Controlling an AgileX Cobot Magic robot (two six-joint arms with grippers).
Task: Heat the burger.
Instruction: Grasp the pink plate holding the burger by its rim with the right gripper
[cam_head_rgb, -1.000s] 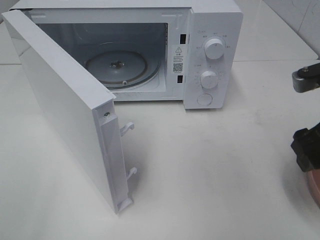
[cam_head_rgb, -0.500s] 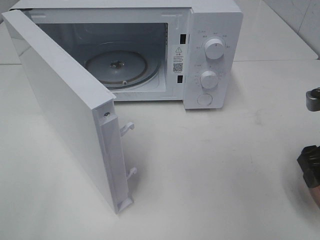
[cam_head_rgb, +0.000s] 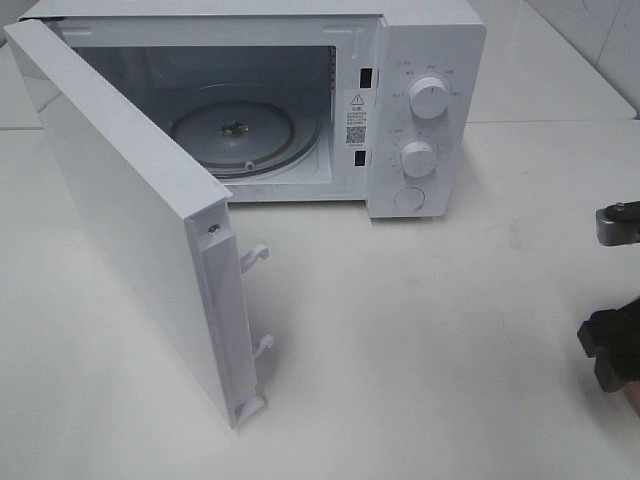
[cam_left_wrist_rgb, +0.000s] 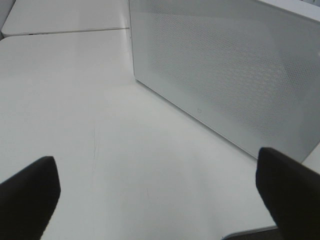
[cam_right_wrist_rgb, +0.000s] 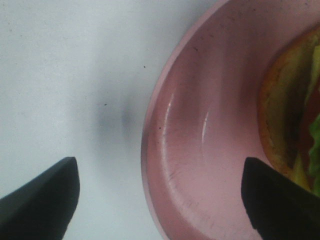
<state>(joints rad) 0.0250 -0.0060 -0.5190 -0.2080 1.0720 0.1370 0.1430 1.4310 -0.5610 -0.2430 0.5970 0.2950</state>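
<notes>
Right gripper (cam_right_wrist_rgb: 158, 169) gapes over plate rim (cam_right_wrist_rgb: 149, 150), burger (cam_right_wrist_rgb: 281, 102) just beside.

High camera overlooks the open microwave (cam_head_rgb: 430, 40); left wrist view shares its door (cam_left_wrist_rgb: 225, 75), close up; right wrist view looks down onto a pink plate (cam_right_wrist_rgb: 200, 150).
</notes>
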